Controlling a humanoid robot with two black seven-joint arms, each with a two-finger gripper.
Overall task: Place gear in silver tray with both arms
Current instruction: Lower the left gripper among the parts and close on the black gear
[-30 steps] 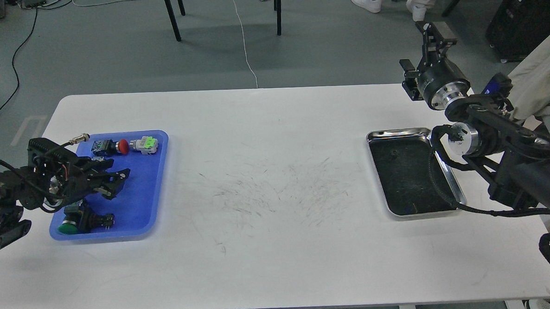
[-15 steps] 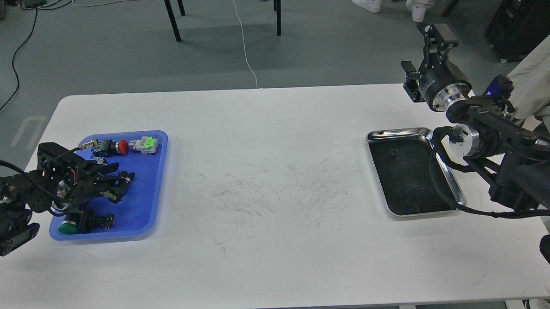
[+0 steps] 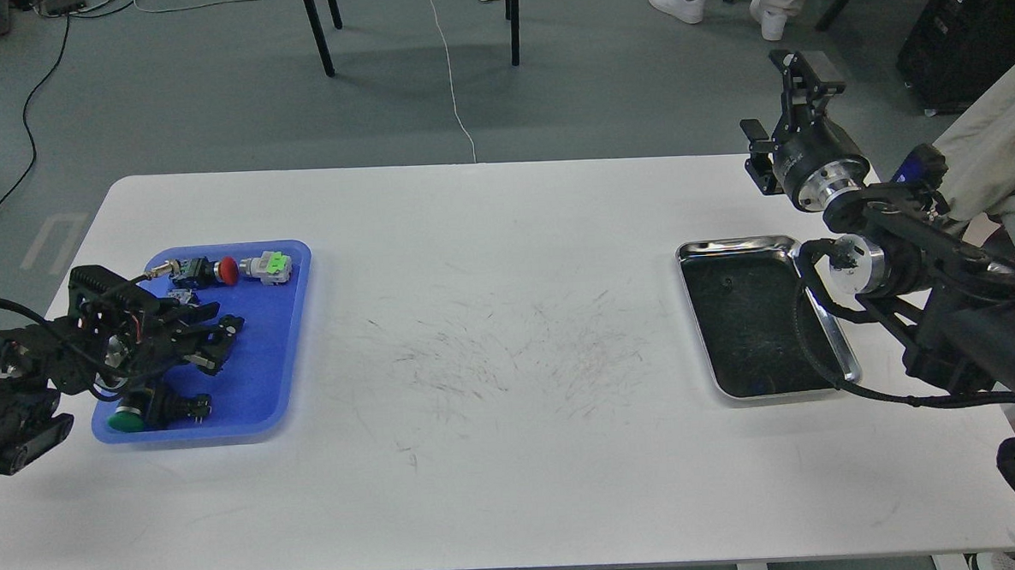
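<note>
A white table [image 3: 511,362] carries two trays, well apart; a blue plastic tray [image 3: 280,363] lies at the left, and the silver tray [image 3: 831,331] lies at the right, its dark bottom bare of parts; scuff marks darken the table top between them.

The left gripper [image 3: 218,336] hangs over the blue tray, pointing right, its fingers slightly parted with nothing seen between them; whether they touch anything beneath cannot be told. The gear of the task sits in the blue tray: a red-capped push button [image 3: 226,270] and a part with a green label [image 3: 271,266] lie side by side along the far rim; a green-capped button [image 3: 128,417] lies in the near left corner, partly under the left arm; the small metal connector [image 3: 160,268] above the far left of the tray is on the left arm's own cable.

The right gripper [image 3: 802,71] is raised beyond the far right corner of the table, pointing away from the viewer; its fingers are spread wide open; it stands well apart from the silver tray, over whose right rim the arm's black cable [image 3: 810,340] passes.
</note>
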